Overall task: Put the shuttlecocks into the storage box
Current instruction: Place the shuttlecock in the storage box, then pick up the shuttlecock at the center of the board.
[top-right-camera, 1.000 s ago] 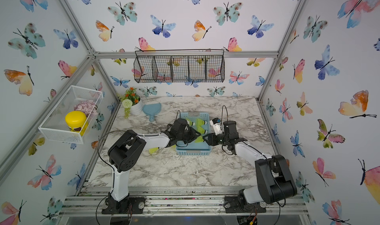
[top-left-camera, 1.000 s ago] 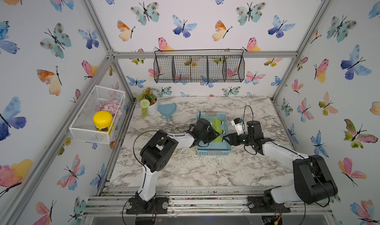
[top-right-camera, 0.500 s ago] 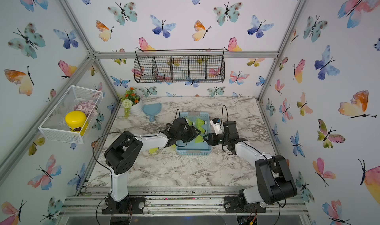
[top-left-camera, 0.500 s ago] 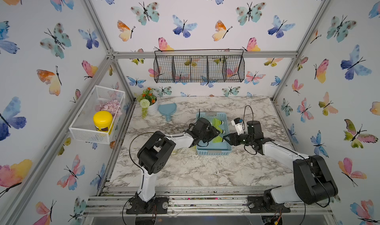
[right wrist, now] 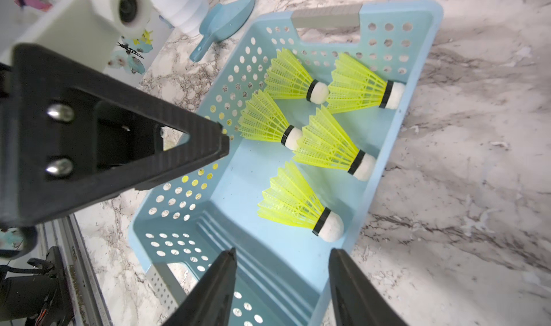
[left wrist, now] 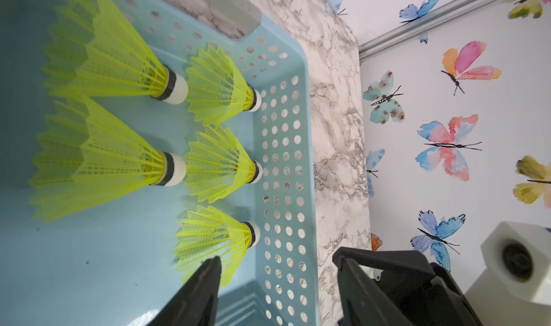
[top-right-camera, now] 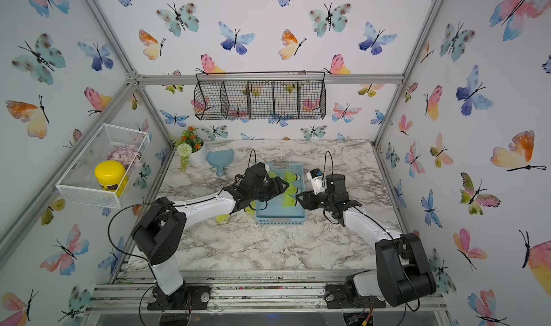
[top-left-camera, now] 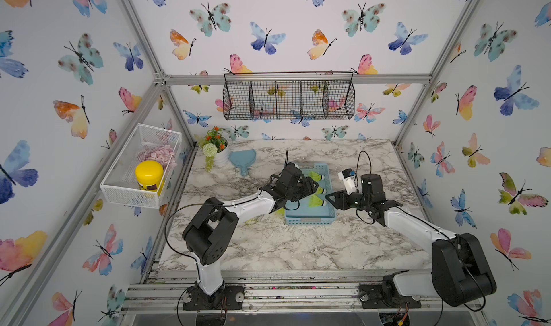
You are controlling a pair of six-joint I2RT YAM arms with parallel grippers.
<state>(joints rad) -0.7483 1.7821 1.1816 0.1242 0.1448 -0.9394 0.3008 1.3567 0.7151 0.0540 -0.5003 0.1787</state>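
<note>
Box [right wrist: 235, 190]: one, mid-table, where both grippers reach it. Left gripper [right wrist: 220, 144]: jaws apart, empty, over the box's left wall; looks like a drop spot. Right gripper [right wrist: 280, 256]: spread, empty, at the box's right side, probably standing clear. Shuttlecocks [right wrist: 298, 202]: you've got five in the box, on their sides, corks toward the right wall, packed in rows. At least one stray [top-right-camera: 222, 218] lies outside, half hidden under the left arm.

My left arm [top-right-camera: 205, 204] hides most of one neon yellow-green plastic shuttlecock [top-right-camera: 222, 218] lying beside the light blue perforated box [top-right-camera: 280, 220]
</note>
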